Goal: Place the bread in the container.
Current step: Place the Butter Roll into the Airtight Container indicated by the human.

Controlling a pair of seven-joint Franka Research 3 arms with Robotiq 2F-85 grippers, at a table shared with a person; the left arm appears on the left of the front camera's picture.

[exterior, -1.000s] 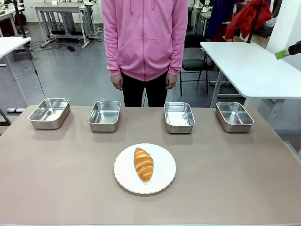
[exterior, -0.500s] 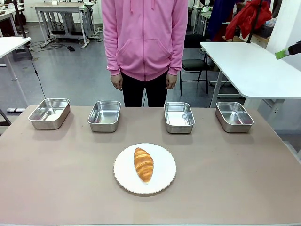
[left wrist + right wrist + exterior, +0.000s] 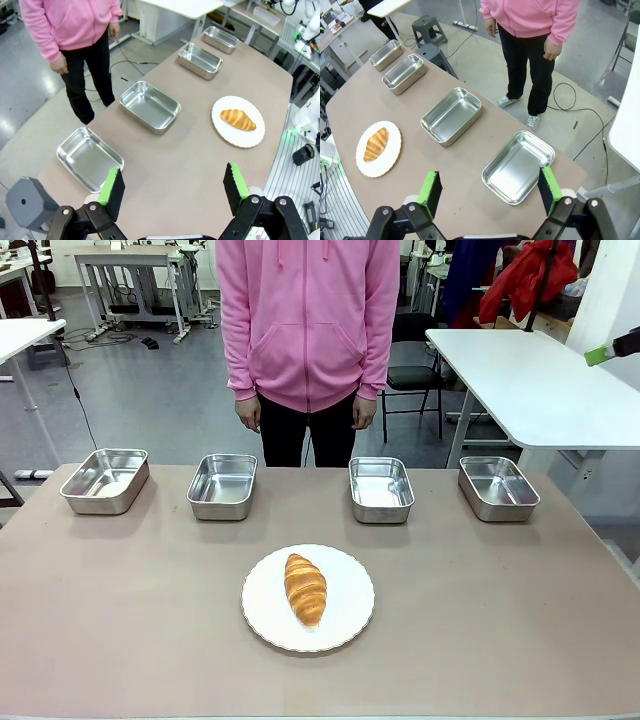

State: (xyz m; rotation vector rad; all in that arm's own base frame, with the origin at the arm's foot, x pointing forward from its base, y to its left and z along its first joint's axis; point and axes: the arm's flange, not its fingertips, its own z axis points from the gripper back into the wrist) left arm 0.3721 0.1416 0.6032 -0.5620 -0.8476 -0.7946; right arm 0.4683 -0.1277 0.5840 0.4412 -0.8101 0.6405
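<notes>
Bread [image 3: 305, 589], a golden-brown, ridged, glossy croissant, is found on the broad tan counter [image 3: 500, 640], which is judged to be laid out as a choice. Four shallow rectangular stainless-steel trays are lined along its far edge, empty and apart: the far-left tray [image 3: 105, 480], the inner-left tray [image 3: 222, 485], the inner-right tray [image 3: 381, 489] and the far-right tray [image 3: 498, 487]. Which of them is the container cannot be told.

A round white plate [image 3: 308, 598] is set nearer the robot, about midway, probably so that either arm can reach it. The croissant is carried at its middle. Its long axis runs near to far, with one tapered tip aimed toward the person's side and the nearer tip swung slightly to the robot's right.

The left gripper [image 3: 173, 186] and the right gripper [image 3: 488, 185] are held high over the counter, fingers spread wide with nothing between them.
</notes>
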